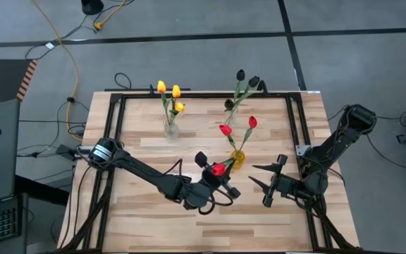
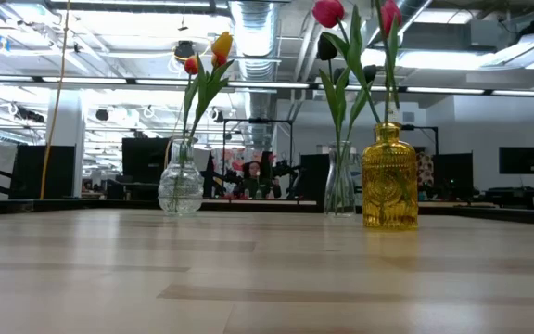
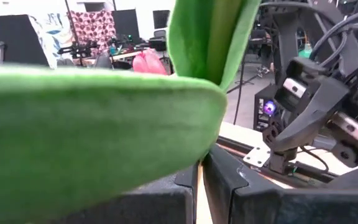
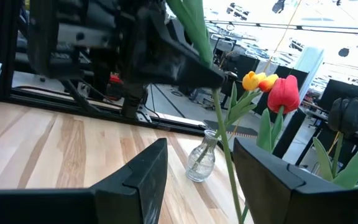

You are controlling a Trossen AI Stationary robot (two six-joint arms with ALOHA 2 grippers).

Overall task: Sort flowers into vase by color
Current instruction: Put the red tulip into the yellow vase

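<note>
The green leaf (image 3: 98, 124) of a red tulip (image 1: 218, 169) fills the left wrist view, its stem pinched in the left tool (image 1: 213, 178) near the yellow vase (image 1: 237, 159), probably for insertion with the other reds. The right tool (image 1: 268, 181) waits beside it above the worktop (image 1: 146, 212), fingers spread.

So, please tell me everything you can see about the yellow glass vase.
The yellow glass vase is a bottle shape with a short narrow neck and a ribbed, patterned, translucent amber body. It stands upright on the light wooden table, near the middle in the high view. Two red tulips on green stems stand in it. No gripper touches it.
</note>
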